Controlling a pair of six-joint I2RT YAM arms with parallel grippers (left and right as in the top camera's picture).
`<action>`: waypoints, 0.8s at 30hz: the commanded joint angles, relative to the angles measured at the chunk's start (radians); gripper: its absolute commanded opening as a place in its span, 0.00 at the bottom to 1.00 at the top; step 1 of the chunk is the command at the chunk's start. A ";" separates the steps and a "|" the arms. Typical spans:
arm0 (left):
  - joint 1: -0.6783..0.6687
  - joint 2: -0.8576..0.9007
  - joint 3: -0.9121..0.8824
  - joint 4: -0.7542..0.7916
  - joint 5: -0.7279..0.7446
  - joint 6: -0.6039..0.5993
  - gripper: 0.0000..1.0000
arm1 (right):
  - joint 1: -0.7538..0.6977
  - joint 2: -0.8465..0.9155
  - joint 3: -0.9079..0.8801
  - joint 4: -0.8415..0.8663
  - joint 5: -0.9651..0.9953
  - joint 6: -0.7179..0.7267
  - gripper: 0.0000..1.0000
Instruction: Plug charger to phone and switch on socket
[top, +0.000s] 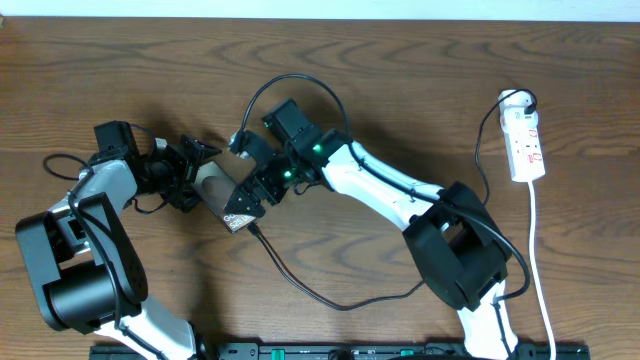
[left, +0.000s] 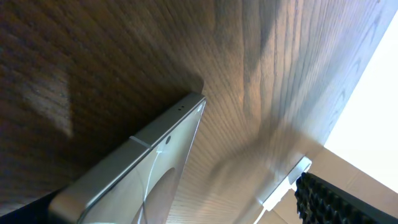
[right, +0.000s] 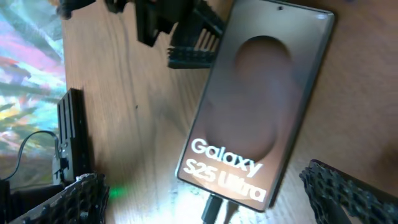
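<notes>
Overhead, the phone (top: 222, 195) lies left of centre on the table (top: 400, 60), long axis diagonal, with the charger (top: 300, 285) trailing from its near-right end. The left gripper (top: 195, 172) and right gripper (top: 250, 188) flank it, arms bent low. Left wrist: the phone's edge slants up-right, jaws apart. Right wrist: its lettered end lies between wide-spread fingers (right: 74, 199).

Overhead camera looks straight down on the brown wooden table (top: 420, 70); both wrist cameras sit close to the flat brownish-grey rectangular smartphone (right: 261, 99) near its middle (left wrist skimming low along one edge), shared by all three views.
</notes>
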 joint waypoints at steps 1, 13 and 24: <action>0.008 0.125 -0.103 -0.077 -0.394 -0.001 1.00 | -0.011 0.013 0.020 -0.002 -0.014 -0.001 0.99; 0.008 0.124 -0.088 -0.161 -0.457 -0.006 1.00 | -0.017 0.013 0.020 -0.005 0.018 0.003 0.99; 0.008 0.123 -0.088 -0.191 -0.478 -0.017 1.00 | -0.025 0.013 0.020 -0.008 0.048 0.021 0.99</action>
